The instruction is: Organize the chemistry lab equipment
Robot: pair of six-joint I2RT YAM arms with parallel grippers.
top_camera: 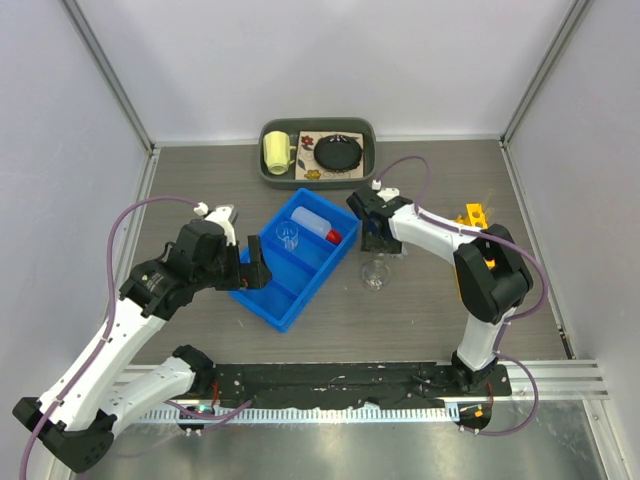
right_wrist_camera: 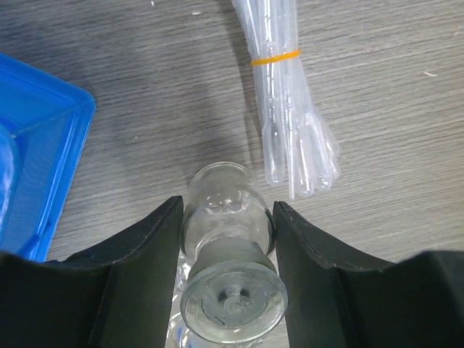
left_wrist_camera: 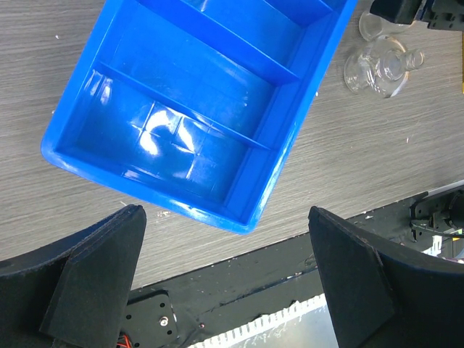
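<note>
- Altogether, two grippers: left gripper point(left_wrist_camera: 225, 214) spread wide, holding nothing, hovering by the near left side of the blue tray point(top_camera: 278, 296); right gripper point(right_wrist_camera: 228, 205) pressed against both sides of a small glass flask point(right_wrist_camera: 230, 246), pinching it.
- One blue tray, split into four compartments, set on a slant mid-table.
- In its second compartment from the far end: one small clear beaker point(top_camera: 288, 235), upright, and just right of it, in the far compartment, one white squeeze bottle point(top_camera: 315, 226) with a red cap, lying on its side.
- Two clear glass flasks in all, both just right of the tray: the pinched one, round-bodied with a narrower waist, and a second flask point(top_camera: 373, 272) lying on its side on the table point(top_camera: 420, 320), just nearer.
- One bundle of thin clear pipettes point(right_wrist_camera: 290, 109), tied with one orange band point(right_wrist_camera: 275, 56), flat on the table close beside the pinched flask.
- One yellow rack point(top_camera: 473, 214) towards the far right.
- One grey-green tray point(top_camera: 268, 172) at the far edge, holding one yellow mug point(top_camera: 277, 152) and one black disc point(top_camera: 338, 152).
</note>
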